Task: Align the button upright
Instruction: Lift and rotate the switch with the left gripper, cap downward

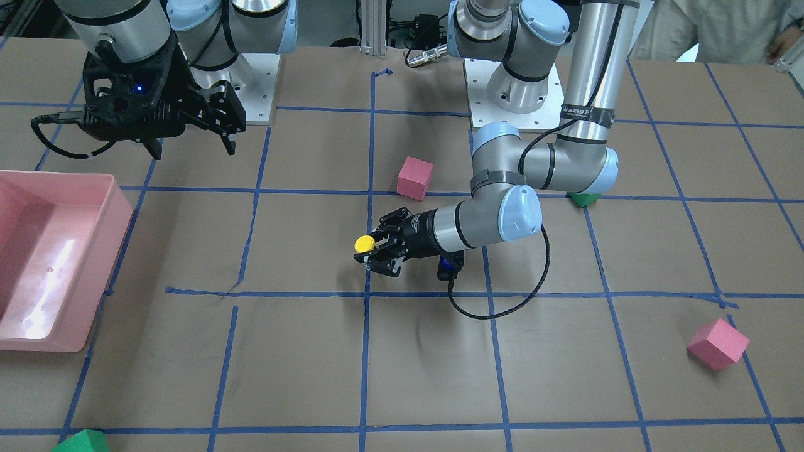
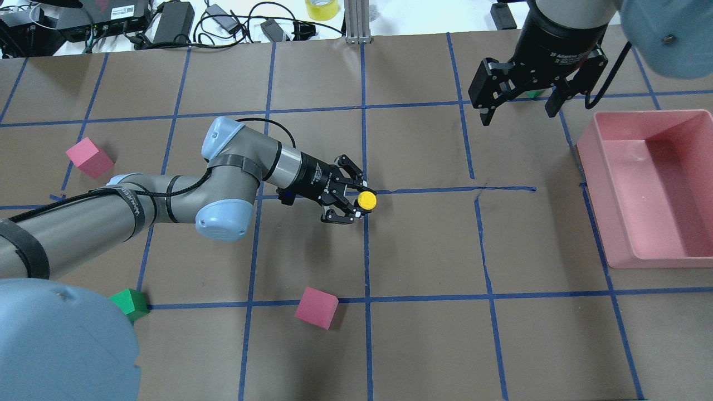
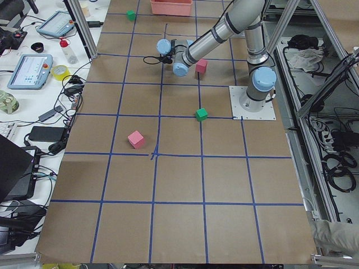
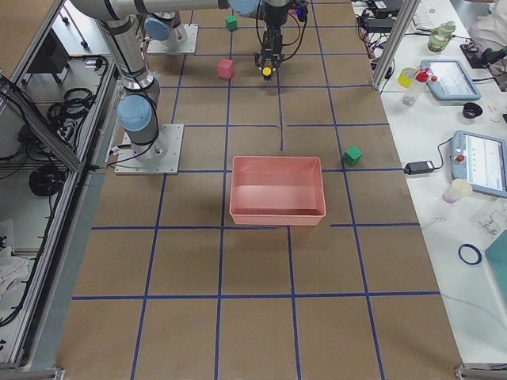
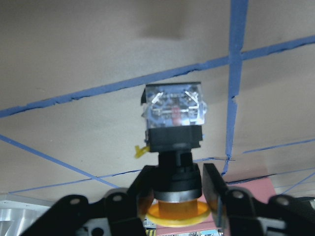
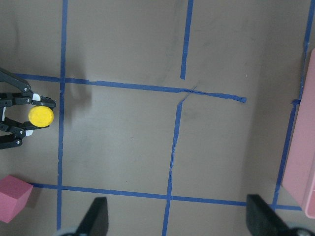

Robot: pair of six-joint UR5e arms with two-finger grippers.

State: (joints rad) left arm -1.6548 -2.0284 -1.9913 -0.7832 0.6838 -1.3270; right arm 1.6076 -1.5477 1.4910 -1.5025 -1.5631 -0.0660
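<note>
The button [image 2: 366, 200] has a yellow cap, a black body and a clear silver-blue base. My left gripper [image 2: 359, 201] is shut on its black body, slanting down and low over the table's middle. From above the yellow cap faces up [image 1: 363, 244]. In the left wrist view the fingers [image 5: 215, 189] clamp the body and the base [image 5: 173, 105] points at the brown table. The base does not touch the table. My right gripper [image 2: 521, 106] is open and empty, high beside the pink bin; its view shows the yellow cap [image 6: 40, 116].
A pink bin [image 2: 649, 115] stands by my right arm. Pink cubes [image 2: 89, 157] [image 2: 316, 307] and a green cube [image 2: 130, 303] lie around my left arm. Another green cube [image 2: 536, 93] sits behind my right gripper. Blue tape lines grid the table.
</note>
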